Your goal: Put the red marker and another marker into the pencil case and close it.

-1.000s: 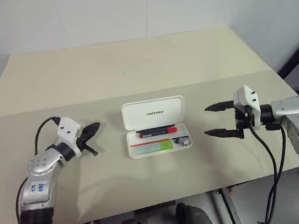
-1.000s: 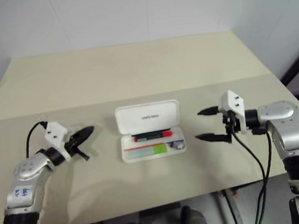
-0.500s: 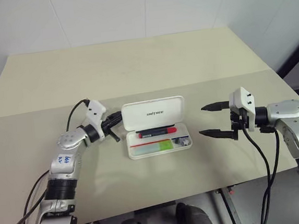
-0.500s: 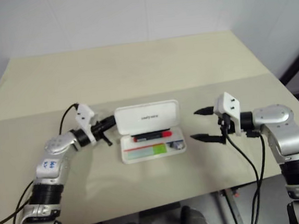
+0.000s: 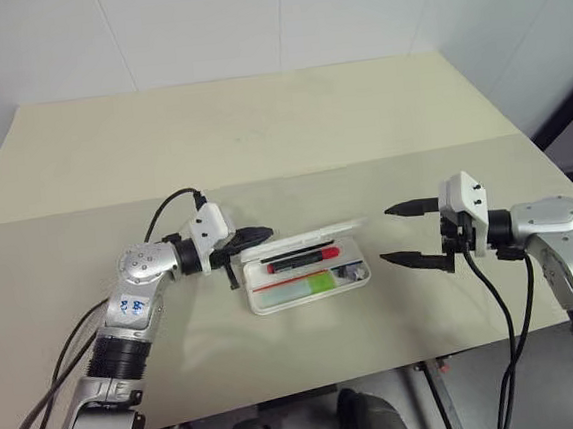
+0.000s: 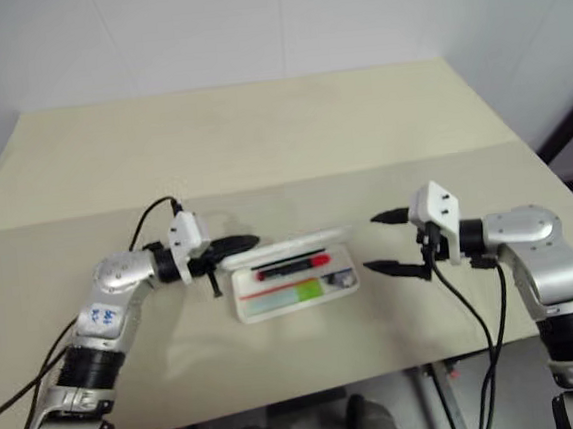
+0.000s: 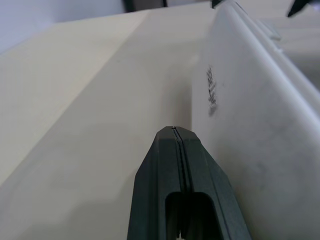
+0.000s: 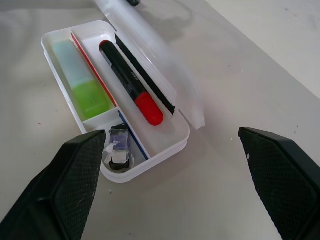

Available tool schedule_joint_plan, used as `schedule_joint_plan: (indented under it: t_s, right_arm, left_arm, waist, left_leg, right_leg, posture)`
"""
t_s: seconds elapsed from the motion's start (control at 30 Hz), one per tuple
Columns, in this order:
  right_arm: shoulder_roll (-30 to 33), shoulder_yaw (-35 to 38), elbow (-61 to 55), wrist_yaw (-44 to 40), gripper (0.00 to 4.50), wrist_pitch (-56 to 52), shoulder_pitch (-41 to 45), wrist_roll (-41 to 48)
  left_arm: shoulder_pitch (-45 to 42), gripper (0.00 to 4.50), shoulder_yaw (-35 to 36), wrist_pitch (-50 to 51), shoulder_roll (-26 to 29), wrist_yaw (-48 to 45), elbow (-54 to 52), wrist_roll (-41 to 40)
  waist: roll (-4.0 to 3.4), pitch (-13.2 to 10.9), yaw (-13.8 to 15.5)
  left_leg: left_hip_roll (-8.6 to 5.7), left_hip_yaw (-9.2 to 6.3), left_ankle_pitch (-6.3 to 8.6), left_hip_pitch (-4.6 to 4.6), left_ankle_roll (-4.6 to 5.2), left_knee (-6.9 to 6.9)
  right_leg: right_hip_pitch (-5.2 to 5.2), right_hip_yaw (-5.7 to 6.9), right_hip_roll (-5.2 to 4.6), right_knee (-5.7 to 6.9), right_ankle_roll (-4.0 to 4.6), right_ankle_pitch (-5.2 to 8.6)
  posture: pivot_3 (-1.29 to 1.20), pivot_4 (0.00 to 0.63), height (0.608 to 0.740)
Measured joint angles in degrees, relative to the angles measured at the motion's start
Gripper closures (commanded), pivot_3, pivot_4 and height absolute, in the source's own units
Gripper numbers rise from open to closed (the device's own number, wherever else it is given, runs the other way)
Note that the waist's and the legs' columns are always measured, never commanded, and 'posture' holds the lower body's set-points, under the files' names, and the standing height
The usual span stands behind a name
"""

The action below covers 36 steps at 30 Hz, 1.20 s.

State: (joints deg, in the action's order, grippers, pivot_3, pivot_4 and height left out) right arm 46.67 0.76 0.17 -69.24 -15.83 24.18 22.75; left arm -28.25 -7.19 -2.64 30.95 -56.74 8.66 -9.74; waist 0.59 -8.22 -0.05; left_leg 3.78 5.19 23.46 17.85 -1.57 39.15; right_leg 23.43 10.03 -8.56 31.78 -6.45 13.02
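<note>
I see the pencil case [image 5: 306, 264] mid-counter [image 5: 261, 146], lid half lowered over its tray, with the red marker [image 8: 131, 85] and the green-capped marker [image 8: 84, 81] lying inside. My left pincer [image 5: 251, 235], pressed together, sits against the lid's back; my right pincer [image 5: 409, 233] hangs spread, just beside the case.

Little legible writing in view

The pencil case [image 7: 260, 125] carries a small line of dark lettering on the outer face of its lid, seen edge-on and foreshortened in the left wrist view, so the letters cannot be made out. Blue handwritten marks sit on the grey upper segment of the left arm [image 5: 130, 306], too small to read. No other text, number or sign shows.
</note>
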Motion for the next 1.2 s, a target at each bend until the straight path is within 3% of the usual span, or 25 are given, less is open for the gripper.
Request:
schedule_joint_plan:
  t_s: [0.27, 0.57, 1.2]
  right_arm:
    - [-0.69, 1.54, -2.52, 1.85, 0.00, -3.36, 1.69, 2.60]
    - [2.03, 4.14, -5.21, 1.30, 0.00, -8.91, 1.63, 6.14]
    - [1.71, 4.30, -9.16, 4.47, 0.00, -9.48, -2.10, 6.19]
  left_arm:
    - [-4.77, 4.49, -6.09, 3.03, 1.12, -3.45, -4.20, 4.54]
    - [-4.35, 4.49, -10.76, 12.17, -1.35, -2.59, -8.24, 6.85]
    - [-2.35, 4.49, -14.43, 20.64, -2.75, -1.55, -15.30, 7.96]
  waist:
    - [0.00, 0.00, 0.18]
    - [0.00, 0.00, 1.13]
    - [0.02, 0.02, 1.47]
  left_leg:
    - [0.00, -0.01, 0.00, 0.03, 0.00, 0.03]
    - [0.00, -0.01, 0.02, 0.06, 0.04, 0.06]
    - [0.00, -0.02, 0.02, 0.07, 0.05, 0.09]
  right_leg:
    - [0.00, 0.00, 0.00, 0.00, -0.01, -0.02]
    - [0.00, 0.00, -0.01, 0.00, -0.01, -0.02]
    - [-0.02, -0.02, -0.01, 0.01, 0.00, -0.03]
  posture:
    - [0.00, 0.150, 0.740]
    - [0.00, 0.150, 0.740]
    - [0.00, 0.150, 0.740]
